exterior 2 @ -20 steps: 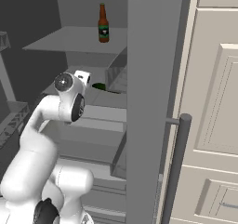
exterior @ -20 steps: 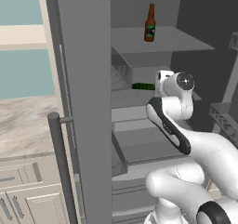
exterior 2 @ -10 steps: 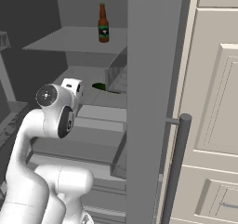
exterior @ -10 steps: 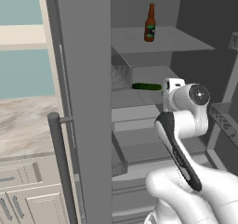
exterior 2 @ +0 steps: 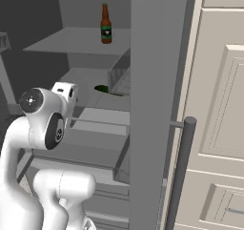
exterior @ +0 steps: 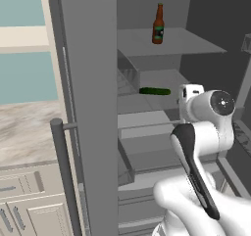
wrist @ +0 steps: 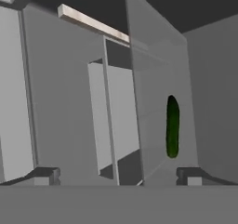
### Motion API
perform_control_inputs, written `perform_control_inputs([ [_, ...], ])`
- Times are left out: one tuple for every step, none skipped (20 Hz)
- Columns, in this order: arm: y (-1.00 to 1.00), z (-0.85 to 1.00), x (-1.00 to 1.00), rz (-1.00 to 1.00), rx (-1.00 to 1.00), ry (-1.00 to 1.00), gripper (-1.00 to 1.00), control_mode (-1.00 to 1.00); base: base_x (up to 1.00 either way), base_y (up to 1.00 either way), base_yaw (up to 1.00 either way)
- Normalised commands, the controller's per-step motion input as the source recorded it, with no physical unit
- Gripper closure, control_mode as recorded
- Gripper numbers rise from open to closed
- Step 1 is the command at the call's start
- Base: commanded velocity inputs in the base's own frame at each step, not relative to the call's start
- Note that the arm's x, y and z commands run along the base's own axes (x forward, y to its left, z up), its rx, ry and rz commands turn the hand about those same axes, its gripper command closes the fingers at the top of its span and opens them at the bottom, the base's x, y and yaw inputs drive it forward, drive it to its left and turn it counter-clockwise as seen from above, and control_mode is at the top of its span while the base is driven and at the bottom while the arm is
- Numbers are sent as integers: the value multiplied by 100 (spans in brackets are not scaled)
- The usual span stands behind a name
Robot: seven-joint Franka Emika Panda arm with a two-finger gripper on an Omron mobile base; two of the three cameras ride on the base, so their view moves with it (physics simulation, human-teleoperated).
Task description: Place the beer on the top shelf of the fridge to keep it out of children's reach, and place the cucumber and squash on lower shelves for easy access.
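The beer (exterior: 158, 24) (exterior 2: 106, 25) stands upright on the top shelf (exterior: 188, 42) of the open fridge (exterior: 206, 14). One level down, the cucumber (exterior: 155, 91) (exterior 2: 101, 88) lies flat on a lower shelf (exterior: 147, 116). In the rolled hand view the cucumber (wrist: 172, 126) looks upright, ahead and right of centre. My gripper (wrist: 118, 175) is open and empty, a short way back from the cucumber and pointing into the fridge. Its white hand (exterior: 190, 94) (exterior 2: 65, 93) hovers in front of the shelves. The squash is out of view.
The grey fridge door (exterior: 86, 107) (exterior 2: 155, 105) stands open beside the arm, its bar handle (exterior: 66, 181) (exterior 2: 181, 172) sticking out. A clear bin (exterior 2: 120, 78) sits beside the cucumber. Drawers (exterior: 147, 181) lie below, beige cabinets (exterior 2: 219, 129) to the right, and a marble counter (exterior: 24, 132) to the left.
The arm has swung back and sideways, carrying the hand a little away from the cucumber. The cucumber and beer have not moved. The gripper stays open.
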Motion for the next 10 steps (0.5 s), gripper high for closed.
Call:
perform_control_inputs([
  [0,18,-62,0,-2,0,-100,-100,0,0,0],
  [0,20,-64,0,-1,0,-100,-100,0,0,0],
  [0,21,-64,0,-1,0,-100,-100,0,0,0],
  [0,22,-64,0,0,0,-100,-100,0,0,0],
  [0,24,-64,0,-1,0,-100,-100,0,0,0],
  [0,24,-59,0,-1,0,-100,-100,0,0,0],
  [0,24,-58,0,-1,0,-100,-100,0,0,0],
  [0,19,-56,0,0,0,-100,-100,0,0,0],
  [0,17,-56,0,0,0,-100,-100,0,0,0],
  [0,13,-58,1,0,0,-100,-100,0,0,0],
])
